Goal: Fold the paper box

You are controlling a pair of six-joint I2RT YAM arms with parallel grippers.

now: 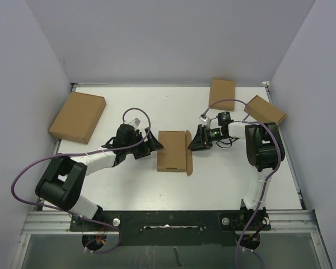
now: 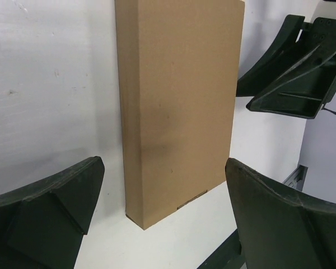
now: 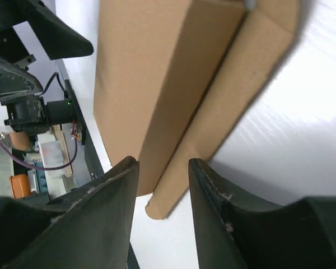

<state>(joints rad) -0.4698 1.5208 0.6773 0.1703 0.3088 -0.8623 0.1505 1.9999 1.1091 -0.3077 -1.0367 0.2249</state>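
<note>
Paper box top edge off-frame

Setting: robotics lab test cell. Evidence: white table boxed in by plain pale walls at left, right and far sides; aluminium frame rail along near edge; 2 robot arms bolted there; loose purple cables.

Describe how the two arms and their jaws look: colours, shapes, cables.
The left arm and the right arm have white links and bulky black joint housings. The jaws are dark, nearly black plastic, broad and wedge-shaped. A purple cable loops loosely along each arm.
</note>
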